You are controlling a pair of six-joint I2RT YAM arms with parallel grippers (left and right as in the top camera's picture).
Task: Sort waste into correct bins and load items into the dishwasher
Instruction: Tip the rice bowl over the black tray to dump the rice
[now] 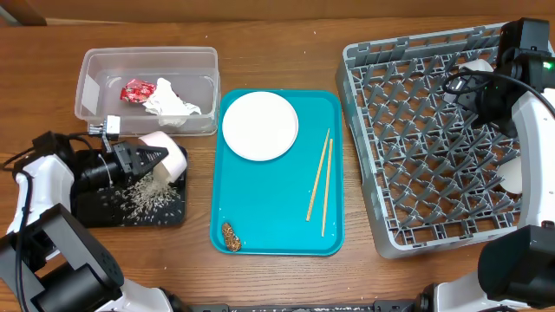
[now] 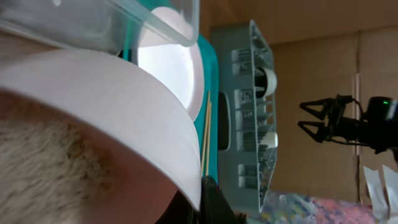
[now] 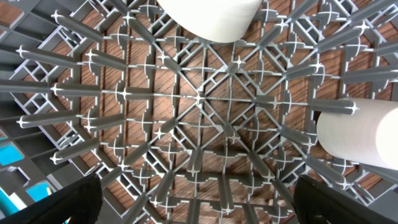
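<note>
The small white bowl (image 1: 166, 149) is clamped in the left end effector (image 1: 152, 160) over the black tray (image 1: 91, 212), with the dish rack (image 1: 416, 147) well rightward beneath the spread right end effector (image 3: 198, 199).

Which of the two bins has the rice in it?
The shallow black tray, scattered with white rice grains. The clear tub beside it holds a red wrapper and a crumpled napkin.

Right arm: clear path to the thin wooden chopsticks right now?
Probably yes. The thin wooden chopsticks lie uncovered on the teal rectangular tray, near its rack-side edge; the right claw hangs open and empty over the square grey plastic dish rack beside it.
</note>
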